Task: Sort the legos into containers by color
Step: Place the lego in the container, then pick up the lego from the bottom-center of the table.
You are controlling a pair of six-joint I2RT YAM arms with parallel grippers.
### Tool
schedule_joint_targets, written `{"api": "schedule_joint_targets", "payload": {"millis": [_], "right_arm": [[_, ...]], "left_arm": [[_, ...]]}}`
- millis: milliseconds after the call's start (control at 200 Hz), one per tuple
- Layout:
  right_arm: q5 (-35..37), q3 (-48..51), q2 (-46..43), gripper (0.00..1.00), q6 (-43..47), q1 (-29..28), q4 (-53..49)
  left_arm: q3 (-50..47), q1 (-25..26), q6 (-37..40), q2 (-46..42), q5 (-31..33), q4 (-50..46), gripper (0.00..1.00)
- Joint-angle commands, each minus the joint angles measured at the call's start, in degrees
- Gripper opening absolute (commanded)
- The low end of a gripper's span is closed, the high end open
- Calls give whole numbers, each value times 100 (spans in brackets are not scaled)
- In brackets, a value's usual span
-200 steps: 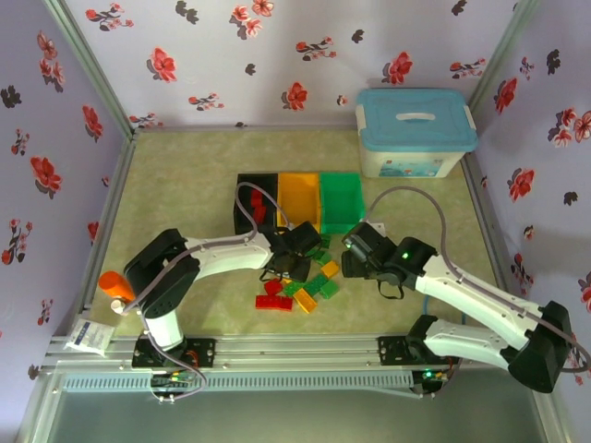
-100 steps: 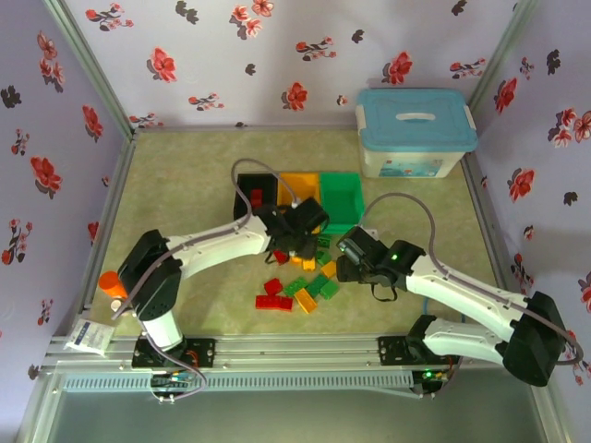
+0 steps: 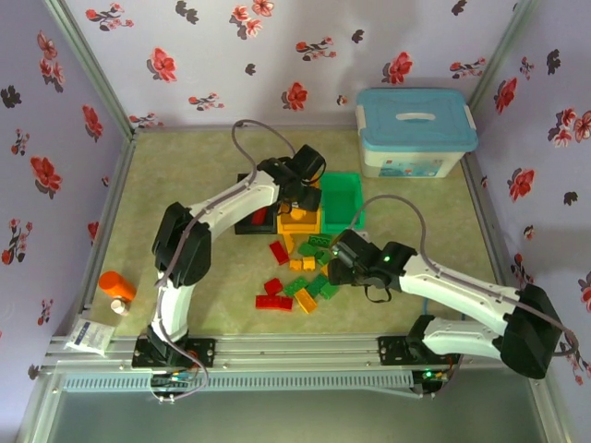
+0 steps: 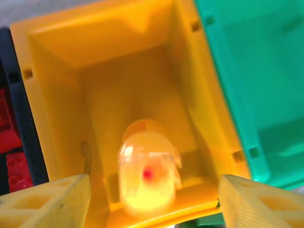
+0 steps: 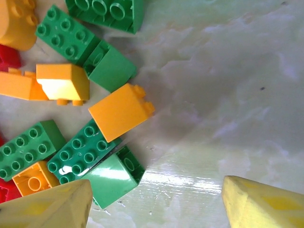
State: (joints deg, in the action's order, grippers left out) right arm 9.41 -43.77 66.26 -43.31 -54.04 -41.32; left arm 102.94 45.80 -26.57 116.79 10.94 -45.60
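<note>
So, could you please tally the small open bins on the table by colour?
black bin: 1
yellow-orange bin: 1
green bin: 1
Total: 3

The left gripper (image 4: 152, 209) is hanging with jaws spread over the yellow-orange open plastic bin (image 4: 61, 95). A blurred yellow-orange rounded piece (image 4: 147, 178) is showing between the jaws, within that bin's walls. The green open plastic bin (image 4: 266, 71) is sitting beyond the right-hand jaw and the black open plastic bin (image 4: 19, 109), holding red studded bricks (image 4: 15, 170), beyond the left-hand jaw.

The right gripper (image 5: 154, 209) is hovering with jaws parted over the pale table (image 5: 228, 85). A green studded brick (image 5: 114, 178) is lying between them, nearer the left-hand jaw. A yellow-orange square brick (image 5: 121, 111) is sitting ahead of it.
</note>
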Motion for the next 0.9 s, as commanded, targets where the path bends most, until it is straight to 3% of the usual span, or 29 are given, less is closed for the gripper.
{"api": "schedule_joint_targets", "payload": {"millis": [0, 160, 565, 695, 895], "right_arm": [[-145, -93, 326, 73, 157, -211, 112], [-346, -177, 869, 69, 286, -409, 288], [-719, -149, 1969, 66, 409, -486, 874], [-780, -262, 2220, 58, 429, -485, 880], [-648, -527, 2134, 34, 443, -486, 535]], "left_arm": [[75, 37, 75, -441, -22, -139, 74], [-810, 121, -144, -1419, -22, 199, 74], [-4457, 276, -1316, -4467, 147, 870, 73], [-5205, 307, -1723, -5083, 190, 853, 72], [-5755, 330, -2026, -5628, 308, 786, 71]]}}
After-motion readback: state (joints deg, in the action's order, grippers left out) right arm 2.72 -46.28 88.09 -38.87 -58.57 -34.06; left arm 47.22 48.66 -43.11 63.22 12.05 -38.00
